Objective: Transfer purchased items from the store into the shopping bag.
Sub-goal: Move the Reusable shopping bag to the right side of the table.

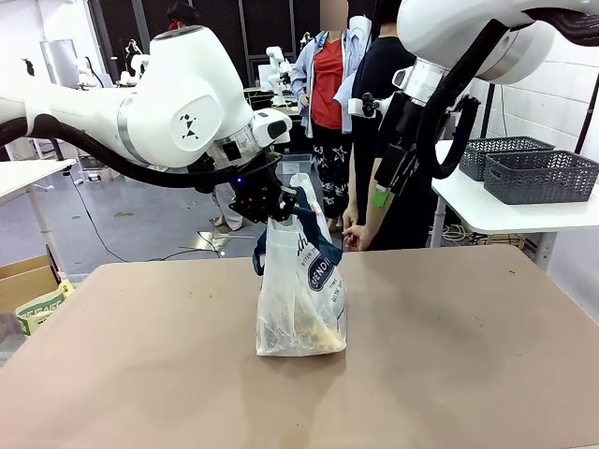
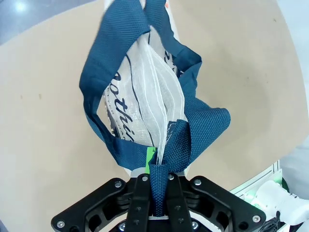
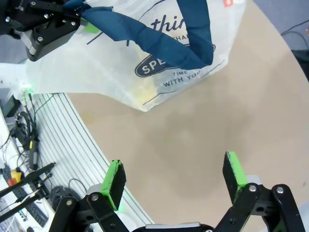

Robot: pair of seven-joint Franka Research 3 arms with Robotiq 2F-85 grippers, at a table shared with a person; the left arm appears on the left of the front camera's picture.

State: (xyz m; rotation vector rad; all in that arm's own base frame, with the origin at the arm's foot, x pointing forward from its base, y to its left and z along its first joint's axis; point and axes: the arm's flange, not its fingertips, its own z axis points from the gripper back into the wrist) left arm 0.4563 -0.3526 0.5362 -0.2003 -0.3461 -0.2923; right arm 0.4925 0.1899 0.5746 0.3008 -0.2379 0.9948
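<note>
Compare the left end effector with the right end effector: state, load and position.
The left end effector is shut on a navy strap handle of the shopping bag; the right end effector is open and holds nothing. The left end effector sits at the top of the bag, holding it upright on the table; the right end effector hangs above bare tabletop beside the bag. Both are black with green pads.
</note>
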